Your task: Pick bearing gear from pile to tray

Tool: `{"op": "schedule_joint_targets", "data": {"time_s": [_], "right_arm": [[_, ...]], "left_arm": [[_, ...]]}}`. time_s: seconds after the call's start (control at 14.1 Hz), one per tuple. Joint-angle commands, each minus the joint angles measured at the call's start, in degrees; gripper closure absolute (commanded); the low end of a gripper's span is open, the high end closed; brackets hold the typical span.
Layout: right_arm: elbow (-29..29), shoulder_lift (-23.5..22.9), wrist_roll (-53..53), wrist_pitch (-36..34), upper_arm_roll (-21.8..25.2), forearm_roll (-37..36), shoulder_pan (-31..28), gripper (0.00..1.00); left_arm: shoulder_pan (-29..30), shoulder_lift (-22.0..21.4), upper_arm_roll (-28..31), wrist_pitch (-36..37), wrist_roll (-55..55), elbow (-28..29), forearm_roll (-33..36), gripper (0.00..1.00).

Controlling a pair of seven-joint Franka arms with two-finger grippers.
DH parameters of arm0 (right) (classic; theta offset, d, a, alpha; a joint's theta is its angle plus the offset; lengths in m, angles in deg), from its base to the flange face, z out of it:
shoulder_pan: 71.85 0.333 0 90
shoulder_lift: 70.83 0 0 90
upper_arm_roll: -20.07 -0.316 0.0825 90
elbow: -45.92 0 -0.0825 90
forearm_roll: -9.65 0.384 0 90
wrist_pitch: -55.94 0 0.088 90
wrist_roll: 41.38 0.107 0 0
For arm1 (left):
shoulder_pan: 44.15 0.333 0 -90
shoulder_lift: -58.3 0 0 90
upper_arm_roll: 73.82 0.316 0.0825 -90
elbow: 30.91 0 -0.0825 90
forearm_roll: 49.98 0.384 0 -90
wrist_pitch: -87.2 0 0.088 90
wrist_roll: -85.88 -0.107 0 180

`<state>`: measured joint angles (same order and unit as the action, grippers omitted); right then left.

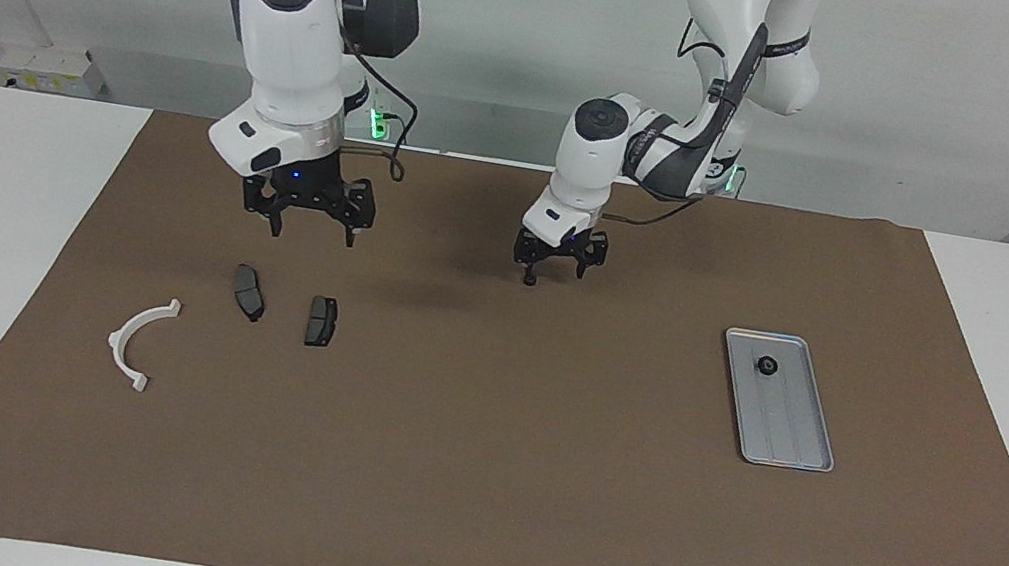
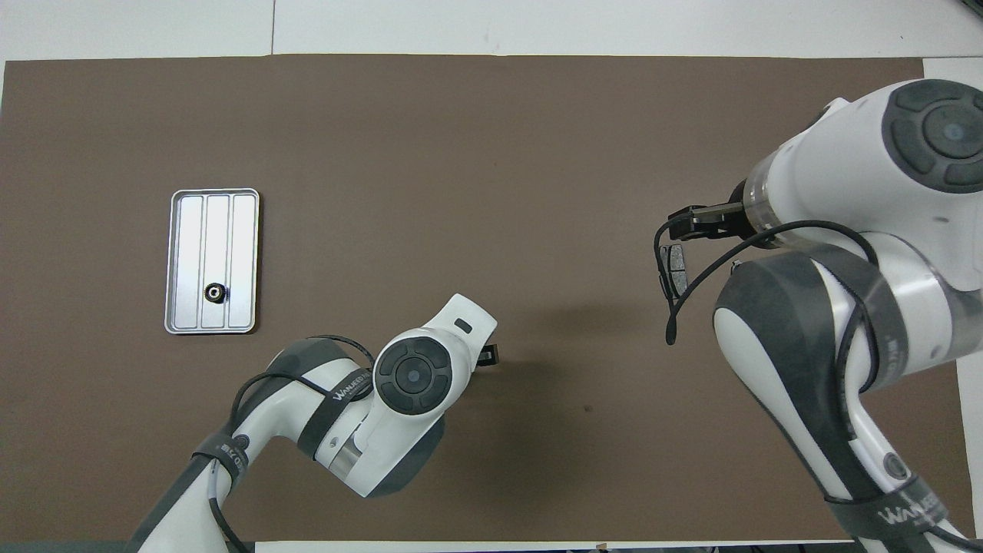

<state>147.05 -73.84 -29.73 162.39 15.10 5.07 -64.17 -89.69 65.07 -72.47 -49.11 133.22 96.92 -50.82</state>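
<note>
- One small black gear (image 1: 767, 365) already lay in the tray (image 1: 788, 439), at its end nearer the robots; the tray sat toward the left arm's end of the table.
- The left gripper (image 1: 554, 276) hung low over the mid-mat, released and holding nothing; whether another gear lay under it could not be told.
- The right gripper (image 1: 312, 235) was moving, spread wide and empty, over the mat near two dark plates (image 1: 248, 291).
- The plates and a white bracket (image 1: 139, 342) remained outside the tray.
</note>
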Motion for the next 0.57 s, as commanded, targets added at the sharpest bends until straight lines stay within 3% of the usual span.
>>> {"op": "schedule_joint_targets", "data": {"time_s": [0.0,0.5], "right_arm": [[-0.4,1.1,-3.3,-1.9,-0.7,0.5,-2.8,0.0],[-0.4,1.4,-3.6,-2.2,-0.6,2.9,-4.9,0.0]], "left_arm": [[-3.5,2.6,1.0,-1.8,3.0,-0.7,0.2,0.04],[-3.6,4.0,1.1,-3.8,3.0,-0.9,0.4,0.05]]}}
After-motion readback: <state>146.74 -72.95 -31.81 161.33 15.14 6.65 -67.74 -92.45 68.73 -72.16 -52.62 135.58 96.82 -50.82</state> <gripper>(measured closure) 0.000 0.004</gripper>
